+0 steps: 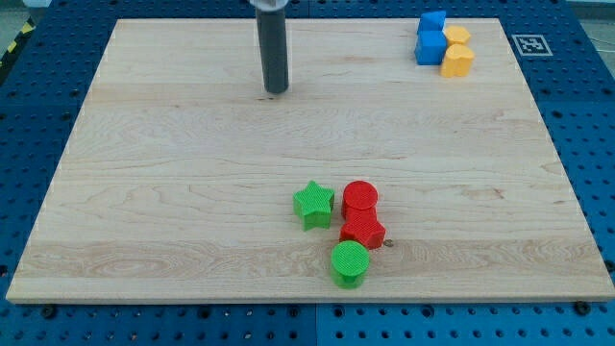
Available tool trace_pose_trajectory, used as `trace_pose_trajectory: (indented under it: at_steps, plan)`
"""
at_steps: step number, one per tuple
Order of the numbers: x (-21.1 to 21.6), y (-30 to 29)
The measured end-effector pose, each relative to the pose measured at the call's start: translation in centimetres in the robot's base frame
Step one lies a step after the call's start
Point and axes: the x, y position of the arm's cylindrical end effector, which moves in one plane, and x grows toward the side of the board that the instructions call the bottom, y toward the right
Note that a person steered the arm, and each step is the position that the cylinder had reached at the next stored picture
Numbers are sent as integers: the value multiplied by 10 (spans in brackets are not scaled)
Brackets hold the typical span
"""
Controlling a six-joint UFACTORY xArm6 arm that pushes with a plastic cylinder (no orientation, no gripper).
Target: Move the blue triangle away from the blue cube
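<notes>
Blue triangle point(432, 22) touching blue cube point(430, 46), view's top right. My tip point(276, 90) well apart, left. No hand, holding nothing. Approach pending; next: wedge between.

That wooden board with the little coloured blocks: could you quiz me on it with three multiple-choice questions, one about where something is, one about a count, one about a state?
1. Where do the blue blocks sit?
A. the view's top right corner
B. the view's bottom left
C. the board's middle

2. How many green blocks are there?
A. one
B. two
C. four

3. Is my tip touching any block?
A. yes, a red one
B. yes, a blue one
C. no, it stands apart

Answers:
1 A: the blue triangle and blue cube sit there beside two yellow blocks.
2 B: a green star and a green cylinder.
3 C: my tip rests on bare board.
</notes>
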Motion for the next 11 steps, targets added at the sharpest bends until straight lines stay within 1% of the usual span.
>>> trace_pose_trajectory:
  at_steps: [1,2,4,5,10,11]
  plan:
    - [-56,16]
    - [-82,52]
    - [-115,159]
    - [-127,180]
    - [-128,189]
    - [-128,227]
